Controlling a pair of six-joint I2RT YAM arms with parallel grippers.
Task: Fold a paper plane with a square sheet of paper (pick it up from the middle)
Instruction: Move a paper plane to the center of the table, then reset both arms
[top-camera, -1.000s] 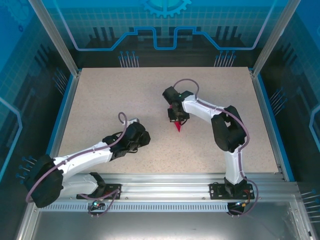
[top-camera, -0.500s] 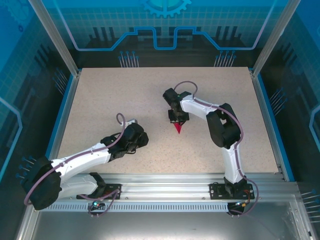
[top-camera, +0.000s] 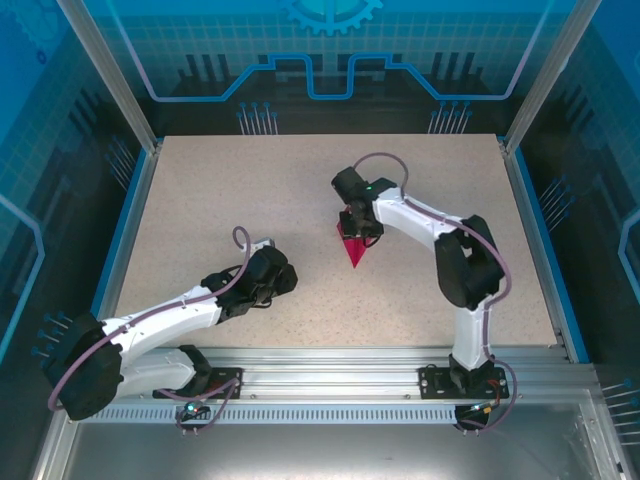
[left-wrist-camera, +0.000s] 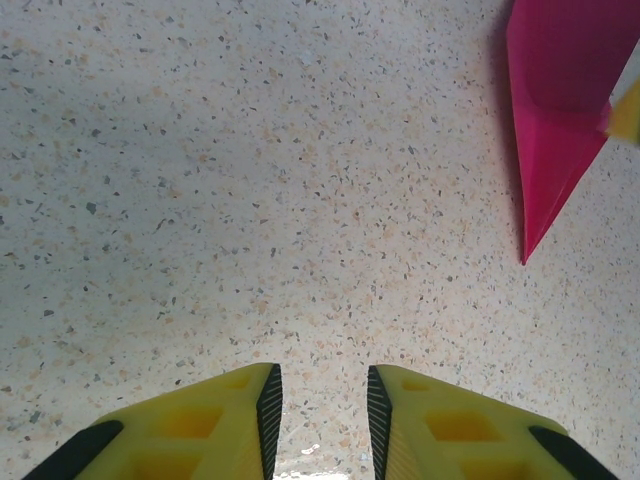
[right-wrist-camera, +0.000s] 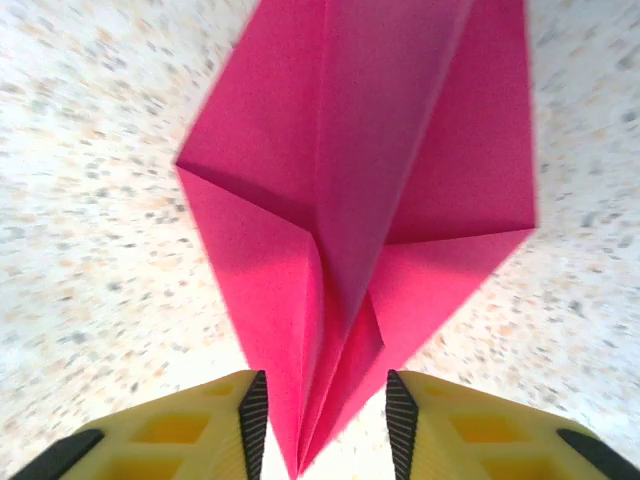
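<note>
Speckled beige table (top-camera: 200, 200) bears the paper plane (top-camera: 352, 250) inside blue-patterned walls (top-camera: 330, 50).

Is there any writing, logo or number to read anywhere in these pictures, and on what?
None: no words or numbers can be read.
The back wall bears a gear sign and line patterns, no letters.
The paper plane, the table, the left arm and the right arm carry no legible print.

We lose the paper plane (left-wrist-camera: 555, 120) past the left wrist view's top and right edges. From above, the right pincer (top-camera: 356, 230) covers its far end. Right wrist view is blurred, plane cropped at top.
</note>
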